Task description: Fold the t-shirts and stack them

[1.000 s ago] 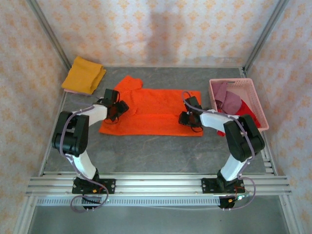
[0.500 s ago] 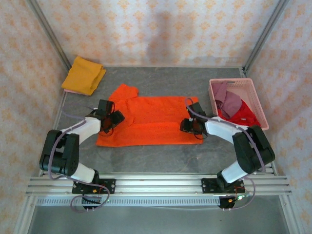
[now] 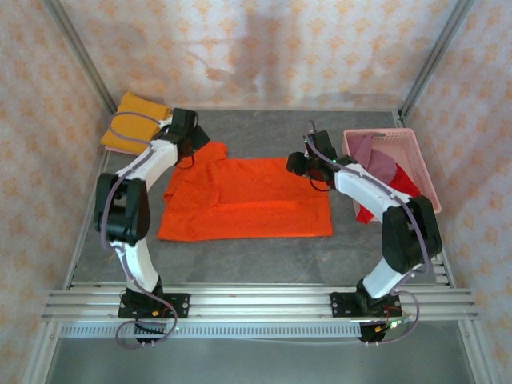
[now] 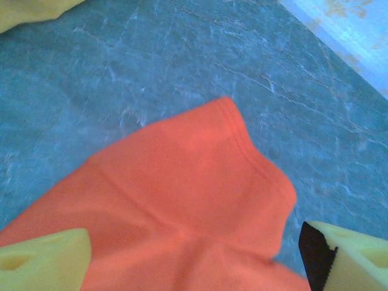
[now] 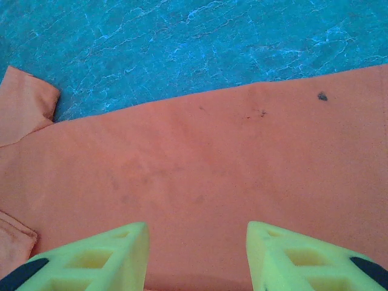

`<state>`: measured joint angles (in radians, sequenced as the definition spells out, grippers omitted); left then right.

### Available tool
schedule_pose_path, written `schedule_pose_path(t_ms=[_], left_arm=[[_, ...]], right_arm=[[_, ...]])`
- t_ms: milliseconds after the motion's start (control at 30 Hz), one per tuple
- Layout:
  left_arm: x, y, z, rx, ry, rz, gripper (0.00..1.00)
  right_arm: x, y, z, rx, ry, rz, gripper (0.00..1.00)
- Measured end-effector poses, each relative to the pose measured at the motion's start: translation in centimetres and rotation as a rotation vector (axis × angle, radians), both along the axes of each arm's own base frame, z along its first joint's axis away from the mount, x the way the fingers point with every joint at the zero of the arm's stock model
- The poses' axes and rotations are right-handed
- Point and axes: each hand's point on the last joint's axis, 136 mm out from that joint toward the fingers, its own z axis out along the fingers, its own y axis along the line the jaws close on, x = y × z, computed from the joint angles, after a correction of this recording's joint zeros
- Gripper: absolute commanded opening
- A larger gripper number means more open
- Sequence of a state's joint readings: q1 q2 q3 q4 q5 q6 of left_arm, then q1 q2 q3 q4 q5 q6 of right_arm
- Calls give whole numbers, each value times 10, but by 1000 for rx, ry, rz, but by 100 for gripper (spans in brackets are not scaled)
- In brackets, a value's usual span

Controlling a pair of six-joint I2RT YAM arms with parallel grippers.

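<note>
An orange t-shirt (image 3: 256, 200) lies partly folded in the middle of the counter (image 3: 264, 128), one sleeve pointing to the far-left corner. The left fingers (image 4: 42, 260) hang open over that sleeve. The right fingers (image 5: 103, 254) hang open over the shirt's far-right edge. Half a second ago both arms sat at its side edges and have since swung farther back, probably to start a fold. A folded yellow t-shirt (image 3: 132, 132) occupies the far-left corner.
</note>
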<state>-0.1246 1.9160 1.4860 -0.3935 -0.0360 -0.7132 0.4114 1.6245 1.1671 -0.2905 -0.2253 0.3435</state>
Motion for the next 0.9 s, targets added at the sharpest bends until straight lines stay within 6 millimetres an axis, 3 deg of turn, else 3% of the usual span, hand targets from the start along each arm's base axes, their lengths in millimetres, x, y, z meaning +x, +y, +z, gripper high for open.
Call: schedule_pose_path(t_ms=[100,367,667,833,900], left_arm=[[29,-2,-18,13,37,5,94],[85,-1,-48,70,109,24,74],[109,-1,-70,100,169,21,60],[98,0,-93,105,245,22,46],[97,0,-93,105,250,23,42]], right_arm=[[0,0,-2,-1,4,-2,46],[-5,-5,-4,-16,10,-14,46],[-16,-13,-1,-28,11,-24,46],[-20,-16,-5,-39,21,-29,47],[-20,-17,-6,-42,23,-31,47]])
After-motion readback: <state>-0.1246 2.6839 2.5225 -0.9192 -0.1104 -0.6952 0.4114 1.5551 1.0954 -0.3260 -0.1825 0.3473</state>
